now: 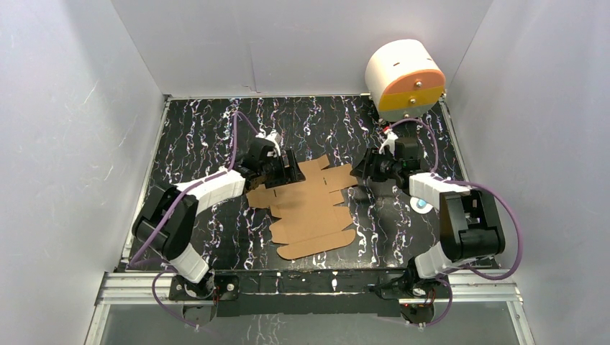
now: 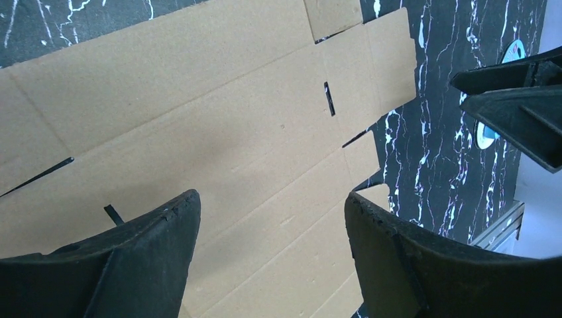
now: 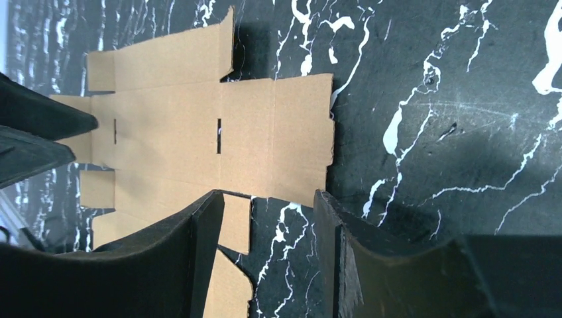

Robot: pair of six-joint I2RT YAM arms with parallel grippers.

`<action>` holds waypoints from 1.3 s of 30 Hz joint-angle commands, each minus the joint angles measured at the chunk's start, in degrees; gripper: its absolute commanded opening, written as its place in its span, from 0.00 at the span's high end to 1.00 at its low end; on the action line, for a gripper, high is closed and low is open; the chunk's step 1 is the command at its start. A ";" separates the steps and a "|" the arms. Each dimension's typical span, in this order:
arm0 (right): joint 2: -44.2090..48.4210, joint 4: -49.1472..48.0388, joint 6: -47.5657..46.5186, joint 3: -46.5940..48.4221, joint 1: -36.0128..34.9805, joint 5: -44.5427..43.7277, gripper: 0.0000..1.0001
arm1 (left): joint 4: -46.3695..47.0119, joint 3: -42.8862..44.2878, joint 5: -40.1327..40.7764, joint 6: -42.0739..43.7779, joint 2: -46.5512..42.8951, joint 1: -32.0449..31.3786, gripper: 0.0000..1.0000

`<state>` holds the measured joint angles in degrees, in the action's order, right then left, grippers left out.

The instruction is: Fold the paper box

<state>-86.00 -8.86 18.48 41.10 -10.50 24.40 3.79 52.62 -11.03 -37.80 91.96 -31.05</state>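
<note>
The paper box (image 1: 311, 208) is a flat brown die-cut cardboard sheet with flaps and slots, lying on the black marbled table in the top view. It fills most of the left wrist view (image 2: 219, 139) and lies at upper left of the right wrist view (image 3: 199, 126). My left gripper (image 1: 290, 168) is open over the sheet's far left corner, its jaws (image 2: 272, 205) spread above bare cardboard. My right gripper (image 1: 362, 172) is open by the sheet's far right edge, jaws (image 3: 268, 202) spread over a small flap and the table. Neither holds anything.
A white cylinder with an orange-and-yellow face (image 1: 404, 77) stands at the far right corner. A small white-and-blue disc (image 1: 422, 206) lies by the right arm. White walls enclose the table (image 1: 201, 136) on three sides.
</note>
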 commanded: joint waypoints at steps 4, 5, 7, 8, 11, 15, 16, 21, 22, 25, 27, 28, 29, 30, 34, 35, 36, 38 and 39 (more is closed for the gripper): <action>-5.33 -11.32 5.16 -1.61 5.33 12.99 0.41 | 1.13 -0.16 -1.42 -0.12 2.11 -0.42 0.23; -5.84 -11.42 5.10 -1.69 5.59 12.72 0.41 | 1.13 -0.15 -1.45 -0.08 2.45 -0.42 0.23; -6.84 -11.79 5.07 -1.82 6.15 12.37 0.41 | 1.22 -0.15 -1.45 -0.08 2.96 -0.42 0.23; -7.35 -12.06 5.07 -1.89 6.38 12.26 0.41 | 1.29 -0.07 -1.45 0.00 3.24 -0.42 0.23; -9.60 -13.14 5.12 -1.49 6.73 12.86 0.41 | 1.26 -0.09 -1.30 0.26 3.73 -0.42 0.23; -12.52 -15.17 5.77 -0.89 6.73 13.90 0.42 | 1.31 -0.07 -1.35 0.53 4.46 -0.42 0.23; -13.32 -15.34 5.84 -0.60 6.76 14.04 0.42 | 1.31 -0.08 -1.36 0.58 4.65 -0.42 0.23; -17.52 -17.51 6.53 0.40 6.78 16.54 0.45 | 1.65 -0.63 -1.44 0.54 5.46 -0.46 0.23; -18.20 -17.72 6.64 0.65 6.76 17.21 0.47 | 1.72 -0.72 -1.42 0.54 5.57 -0.42 0.23; -19.25 -17.95 6.54 1.21 6.50 18.18 0.54 | 1.83 -1.00 -1.37 0.62 5.81 -0.42 0.23; -19.23 -17.15 5.77 1.62 5.95 17.93 0.60 | 2.01 -1.11 -1.28 0.71 6.15 -0.42 0.23; -19.02 -16.55 5.21 1.96 5.59 17.66 0.63 | 2.01 -1.12 -1.28 0.71 6.32 -0.42 0.23; -18.55 -15.81 4.46 2.24 5.25 17.43 0.67 | 2.01 -1.12 -1.40 0.71 6.50 -0.42 0.23; -17.96 -15.04 3.80 2.45 4.75 16.95 0.72 | 2.01 -1.20 -1.40 0.71 6.65 -0.42 0.23; -14.08 -10.76 0.47 2.75 2.97 10.48 0.86 | 2.11 -1.42 -1.23 0.71 6.74 -0.42 0.23; -12.78 -9.26 -0.50 2.71 2.31 8.16 0.88 | 2.10 -1.46 -1.23 0.72 6.69 -0.42 0.23; -11.52 -8.22 -1.42 2.67 1.54 5.72 0.90 | 2.21 -1.54 -1.15 0.71 6.70 -0.42 0.23; -9.30 -5.85 -3.57 2.82 -0.40 0.63 0.91 | 2.23 -1.56 -1.11 0.71 6.57 -0.42 0.23; -8.41 -4.76 -4.43 3.03 -1.39 -1.65 0.92 | 2.19 -1.64 -1.10 0.71 6.51 -0.44 0.23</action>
<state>-99.11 -19.00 20.23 42.19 -8.62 33.76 6.44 52.10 -11.86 -37.91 98.17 -31.27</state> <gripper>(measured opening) 0.102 0.770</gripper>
